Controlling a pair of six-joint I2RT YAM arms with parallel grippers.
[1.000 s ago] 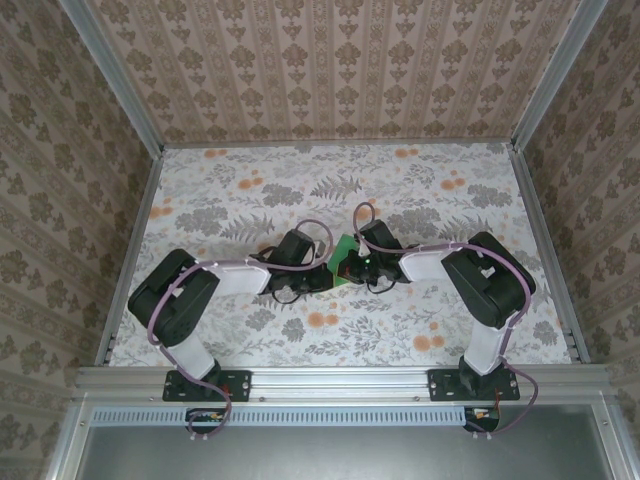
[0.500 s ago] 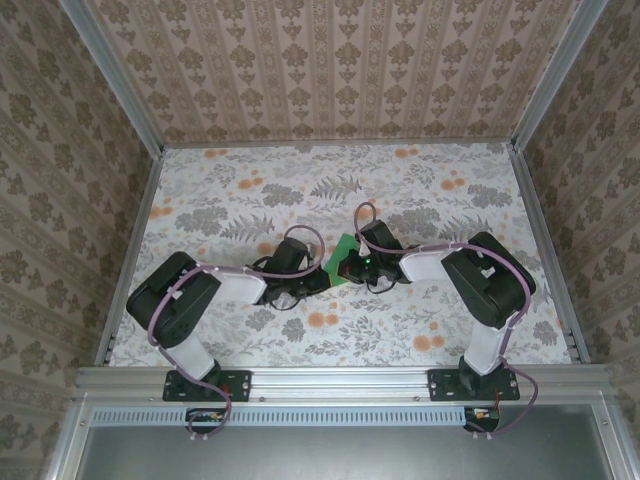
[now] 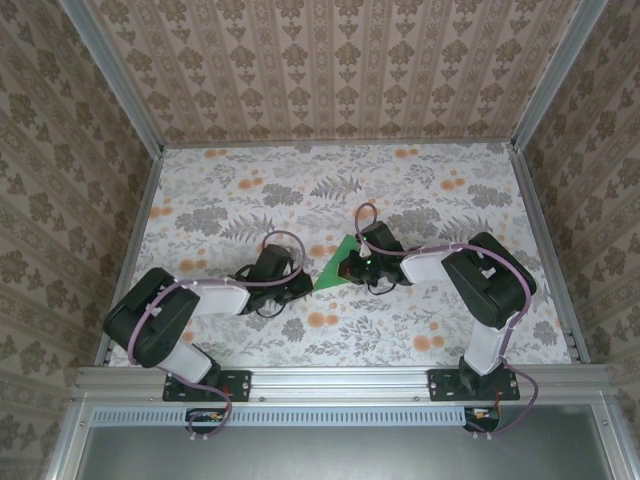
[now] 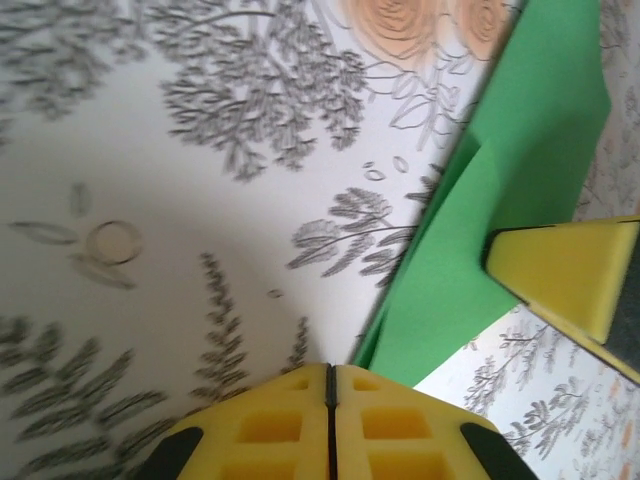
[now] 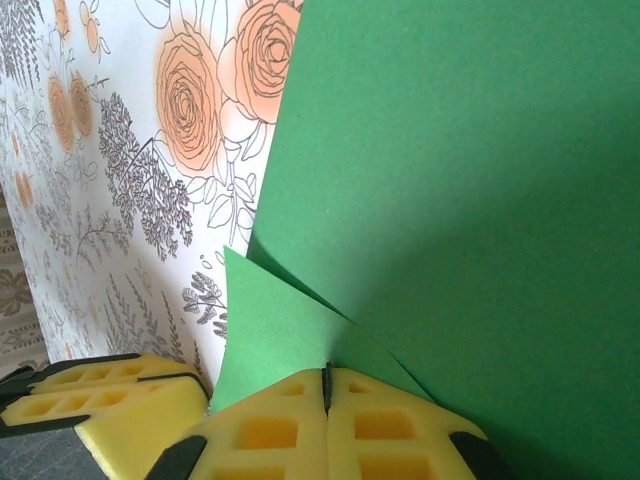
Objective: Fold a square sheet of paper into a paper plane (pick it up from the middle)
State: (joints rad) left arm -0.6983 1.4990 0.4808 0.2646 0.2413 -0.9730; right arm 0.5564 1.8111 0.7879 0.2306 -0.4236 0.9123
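The square sheet of paper [image 3: 333, 270] is bright green and lies folded at the table's middle, showing as a pointed triangle in the top view. My right gripper [image 3: 350, 266] is shut at its right edge. In the right wrist view, two folds of the paper [image 5: 460, 180] run together into the closed right gripper [image 5: 327, 376]. My left gripper [image 3: 301, 286] sits just left of the sheet. In the left wrist view the left gripper [image 4: 330, 374] is shut with nothing in it, and a corner of the paper [image 4: 480, 230] ends just beside it.
The floral tabletop [image 3: 420, 195] stretches free behind and to both sides of the arms. Patterned walls and metal rails [image 3: 540, 230] enclose it. One yellow finger of the left gripper [image 5: 100, 400] shows at the lower left of the right wrist view, close to the paper.
My left arm has drawn back to the left and towards the near edge, off the paper. More of the green sheet is uncovered. The right gripper has stayed in place.
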